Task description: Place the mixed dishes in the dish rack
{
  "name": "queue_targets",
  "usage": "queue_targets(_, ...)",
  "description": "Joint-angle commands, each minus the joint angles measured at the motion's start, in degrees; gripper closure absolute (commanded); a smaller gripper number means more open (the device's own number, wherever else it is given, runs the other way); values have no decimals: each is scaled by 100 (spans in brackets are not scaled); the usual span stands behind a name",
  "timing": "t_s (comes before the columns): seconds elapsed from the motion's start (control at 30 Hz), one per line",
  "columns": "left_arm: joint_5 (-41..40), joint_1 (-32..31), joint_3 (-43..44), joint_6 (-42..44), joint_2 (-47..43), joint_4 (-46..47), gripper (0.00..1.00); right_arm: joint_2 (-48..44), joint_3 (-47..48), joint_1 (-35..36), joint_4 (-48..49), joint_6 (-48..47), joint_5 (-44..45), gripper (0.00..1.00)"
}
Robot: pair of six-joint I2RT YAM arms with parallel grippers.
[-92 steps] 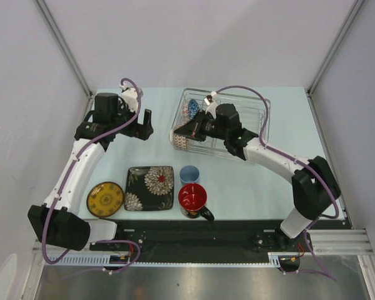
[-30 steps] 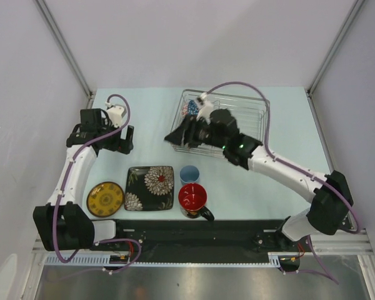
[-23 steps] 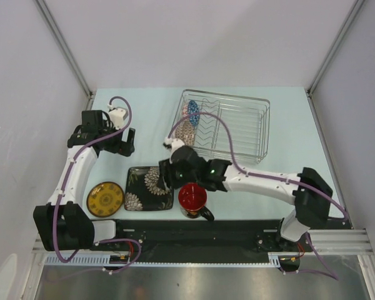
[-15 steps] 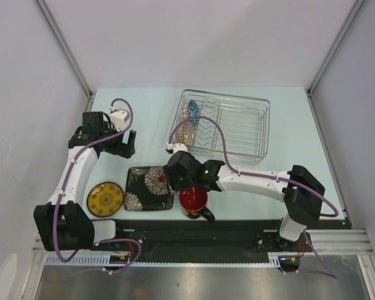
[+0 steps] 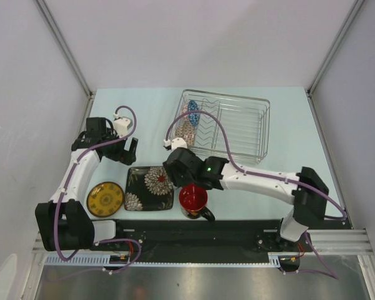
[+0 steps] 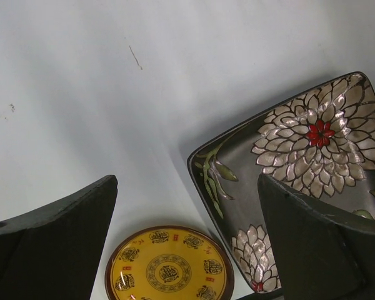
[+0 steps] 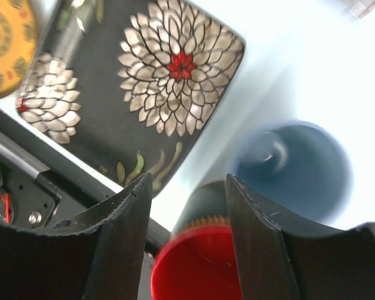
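Silver wire anchors the overhead view: the dish rack point(image 5: 262, 119) stands at the middle of the far side of the table point(image 5: 137, 112). The blue patterned bowl point(image 5: 193, 112) and the beige-pink patterned bowl point(image 5: 186, 131) are set on edge at the rack's left end. Along the near edge we see the small yellow plate point(image 5: 105, 199), the black square floral plate point(image 5: 149, 189) just beside it, and the black mug with red inside point(image 5: 192, 197). The right arm point(image 5: 256, 178) stretches leftward across the table, its head above the gap between floral plate and mug. The left pincer point(image 5: 130, 152) hangs near the left edge, beyond the plates.

From the left wrist, we find that pincer's fingers point(image 6: 56, 244) wide apart above the table, with the yellow plate and one corner of the floral plate below them.

From the right wrist, we see the right pincer point(image 7: 187, 181) apart and gripping nothing, the mug's red inside showing beneath its fingers. The light-blue cup point(image 7: 294, 169), blurred, stands upright just beside the mug and near a corner of the floral plate.
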Motion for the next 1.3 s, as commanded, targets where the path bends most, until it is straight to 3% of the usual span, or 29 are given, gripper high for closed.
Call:
queue_targets(0.0, 269, 38, 136, 79, -55, 90, 0, -957, 398, 251, -493, -651, 540, 44)
queue_targets(0.37, 287, 38, 356, -35, -116, 37, 0, -915, 345, 1490, -1514, -494, 840, 45)
queue_targets(1.07, 498, 29, 716, -185, -266, -183, 0, -282, -367, 1368, -1049, -590, 567, 48)
queue_targets(1.27, 480, 38, 769, -202, -283, -209, 0, -98, -507, 1359, -961, -564, 427, 55)
